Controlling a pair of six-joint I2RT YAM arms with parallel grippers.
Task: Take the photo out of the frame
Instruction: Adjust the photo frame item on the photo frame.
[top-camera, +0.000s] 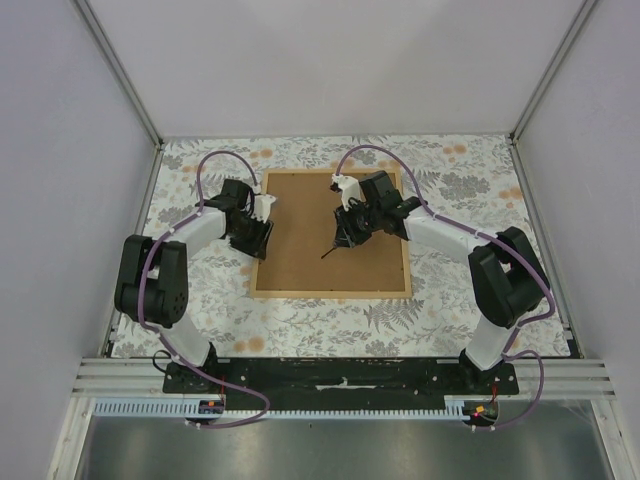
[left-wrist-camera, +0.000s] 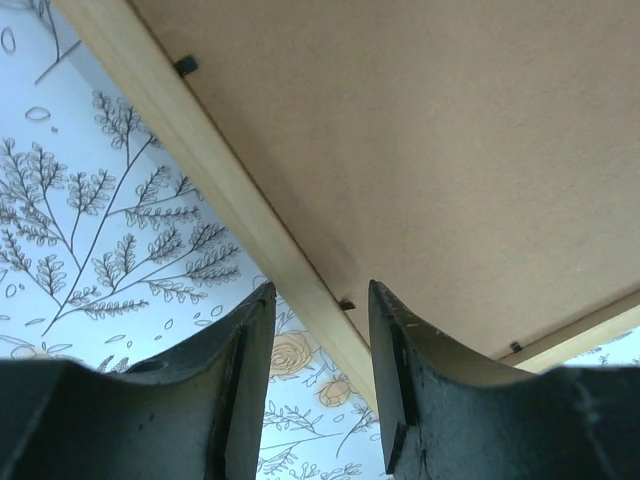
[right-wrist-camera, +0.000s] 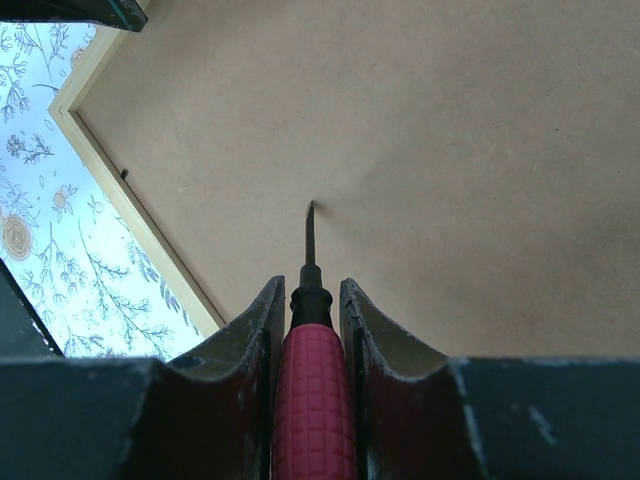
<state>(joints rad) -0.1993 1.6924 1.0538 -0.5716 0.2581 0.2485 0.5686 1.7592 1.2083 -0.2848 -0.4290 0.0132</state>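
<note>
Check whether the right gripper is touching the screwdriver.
Touching. The right wrist view shows the right gripper clamped on the screwdriver, both fingers against its red handle.

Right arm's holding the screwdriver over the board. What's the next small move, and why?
Probably slide the screwdriver tip over to a retaining tab on the frame rim. The tip points at bare backing board mid-panel, and the tabs look still turned over the board, pinning it.

One light wooden frame (top-camera: 310, 225) lay on one floral-patterned surface (top-camera: 450, 170), three small dark clips (left-wrist-camera: 185, 67) showed along its inner edge, one pink-handled screwdriver (right-wrist-camera: 313, 400), two claws in view, left claw (left-wrist-camera: 320, 300) and right claw (right-wrist-camera: 305, 290).
</note>
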